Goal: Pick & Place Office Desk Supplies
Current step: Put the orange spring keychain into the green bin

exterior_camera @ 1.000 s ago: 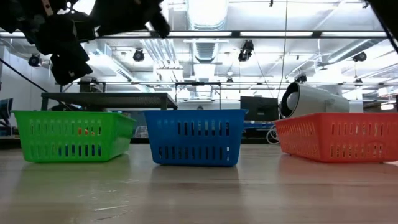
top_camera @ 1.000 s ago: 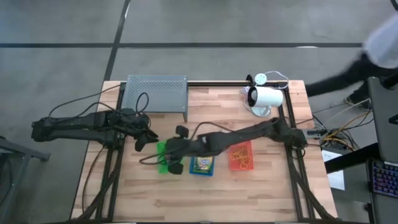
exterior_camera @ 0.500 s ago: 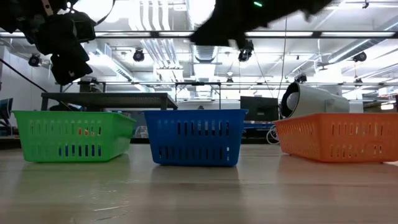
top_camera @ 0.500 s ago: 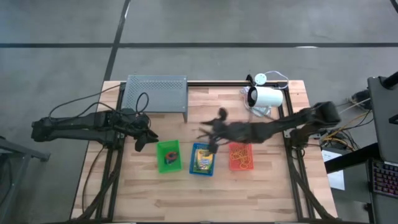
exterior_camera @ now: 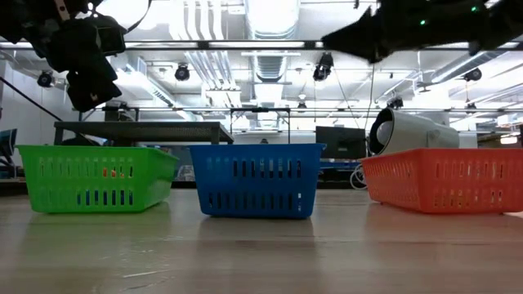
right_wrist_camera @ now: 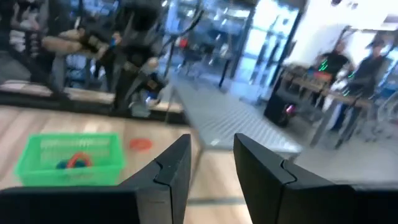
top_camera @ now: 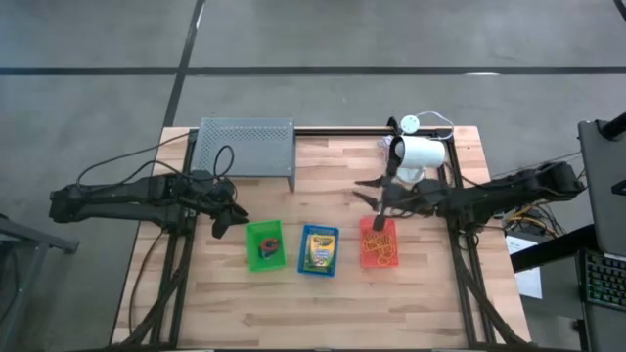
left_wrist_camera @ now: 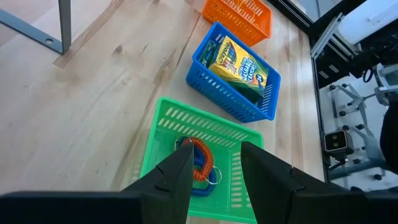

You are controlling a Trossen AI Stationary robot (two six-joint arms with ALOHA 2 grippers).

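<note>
Three small baskets stand in a row on the wooden table. The green basket (top_camera: 264, 245) holds red and blue elastic loops (left_wrist_camera: 198, 163). A yellow-green crayon box (left_wrist_camera: 239, 62) lies in the blue basket (top_camera: 318, 251), and orange rubber bands (top_camera: 380, 249) lie in the orange basket (top_camera: 379, 243). My left gripper (top_camera: 233, 213) hangs open just left of the green basket, holding nothing. High over the far end of the orange basket my right gripper (top_camera: 372, 198) points level toward the table's left, open, with nothing between its fingers (right_wrist_camera: 168, 174).
A grey perforated rack (top_camera: 245, 147) stands at the far left, and a white cylindrical device (top_camera: 419, 154) with its cable at the far right. Bare wood lies in front of the baskets. In the right wrist view a small red spot (right_wrist_camera: 142, 144) shows on the table, and people (right_wrist_camera: 336, 62) stand in the room behind.
My right gripper has drawn back from above the green basket toward the table's right edge, passing over the blue basket. It now hangs over the orange basket's far end and has tipped up to level. The baskets have not moved.
</note>
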